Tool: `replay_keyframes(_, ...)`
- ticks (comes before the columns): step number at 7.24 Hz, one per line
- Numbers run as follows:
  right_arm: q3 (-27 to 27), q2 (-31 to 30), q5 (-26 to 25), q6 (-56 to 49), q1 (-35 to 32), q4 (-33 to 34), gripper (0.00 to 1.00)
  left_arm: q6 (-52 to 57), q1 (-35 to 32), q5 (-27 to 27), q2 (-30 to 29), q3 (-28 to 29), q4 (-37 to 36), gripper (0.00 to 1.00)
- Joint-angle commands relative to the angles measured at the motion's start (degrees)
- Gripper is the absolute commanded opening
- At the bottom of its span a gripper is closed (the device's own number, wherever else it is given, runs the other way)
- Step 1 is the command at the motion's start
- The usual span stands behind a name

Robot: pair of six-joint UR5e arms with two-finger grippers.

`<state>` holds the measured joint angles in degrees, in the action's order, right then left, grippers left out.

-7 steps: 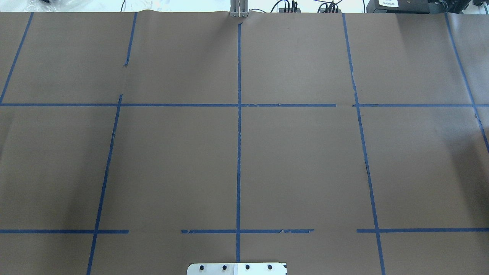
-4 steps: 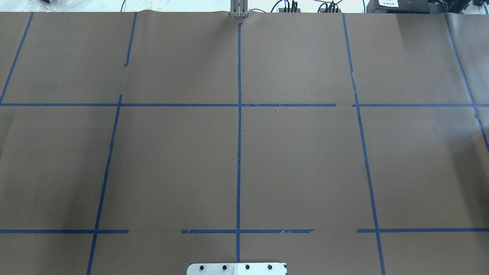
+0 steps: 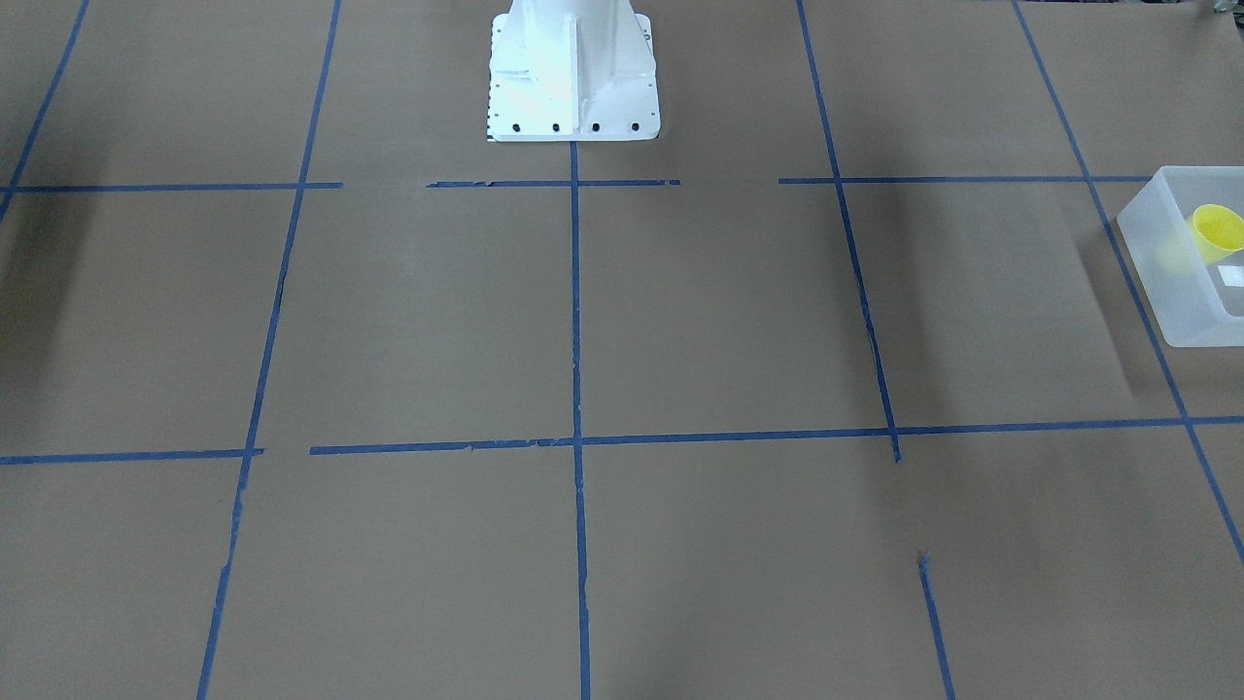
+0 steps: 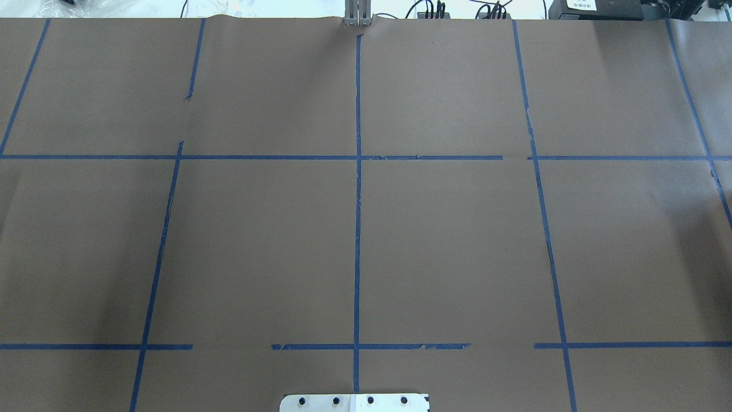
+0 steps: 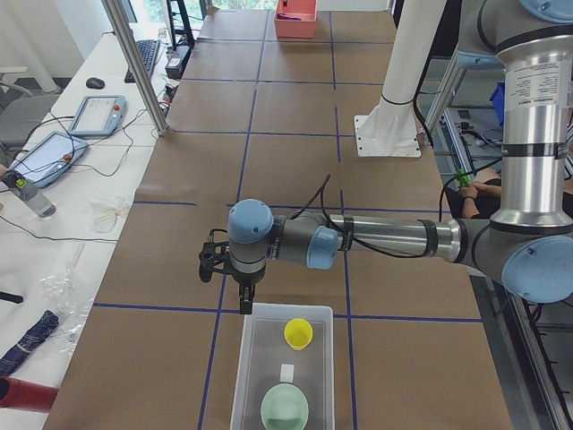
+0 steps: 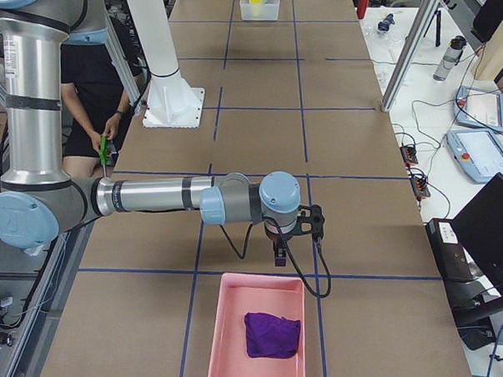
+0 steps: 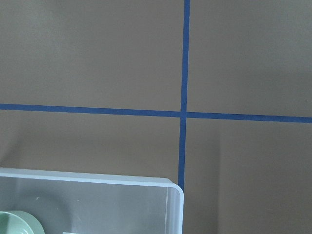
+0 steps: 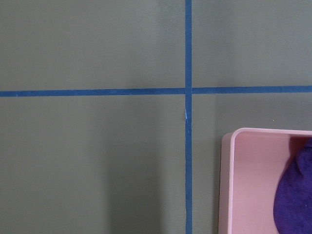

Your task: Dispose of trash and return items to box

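The frosted-white box [image 5: 291,310] stands at my left end of the table. The yellow cup [image 5: 298,333] stands upright inside it; a pale green bowl [image 5: 285,408] and a small white label [image 5: 287,372] are also in it. The box [image 3: 1161,282] and cup [image 3: 1220,231] also show at the right edge of the front view. My left gripper [image 5: 243,301] hangs just beyond the box's far end, and I cannot tell whether it is open or shut. The left wrist view shows the box corner [image 7: 165,187] and bowl [image 7: 17,222], no fingers.
A pink tray [image 6: 220,340] holding a purple cloth [image 6: 273,334] sits at my right end. My right gripper [image 6: 279,256] hangs just beyond its far end, state unclear. The white robot base [image 3: 573,73] stands mid-table. An operator sits behind the robot.
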<state>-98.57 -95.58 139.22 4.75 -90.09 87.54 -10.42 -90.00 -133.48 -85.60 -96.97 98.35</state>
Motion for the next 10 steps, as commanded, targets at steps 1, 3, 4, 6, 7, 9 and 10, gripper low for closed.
replay_keyframes(1,-0.04,0.04,0.09,0.00,0.00,0.00,1.00,0.74,0.00,0.24,0.09,-0.15,0.17,1.00)
replay_keyframes(3,-0.04,0.30,0.09,0.00,0.00,0.00,1.00,4.07,-0.09,0.24,0.52,-0.15,0.09,1.00)
replay_keyframes(4,-0.04,0.30,0.09,0.00,0.00,0.00,1.00,4.09,-0.09,0.33,0.61,-0.15,0.09,1.00)
replay_keyframes(6,-0.04,0.39,0.09,0.00,0.00,0.00,1.00,4.17,-0.09,0.33,0.70,-0.32,0.17,1.00)
replay_keyframes(7,0.05,0.39,0.09,0.00,0.00,0.00,1.00,4.35,-0.09,0.33,0.79,-0.41,0.26,1.00)
replay_keyframes(9,0.05,0.48,0.09,0.00,0.00,0.00,1.00,8.03,-0.09,0.33,0.88,-0.23,0.09,1.00)
replay_keyframes(10,0.05,0.48,0.09,0.00,0.00,0.00,1.00,8.04,-0.09,0.33,0.79,-0.15,0.09,1.00)
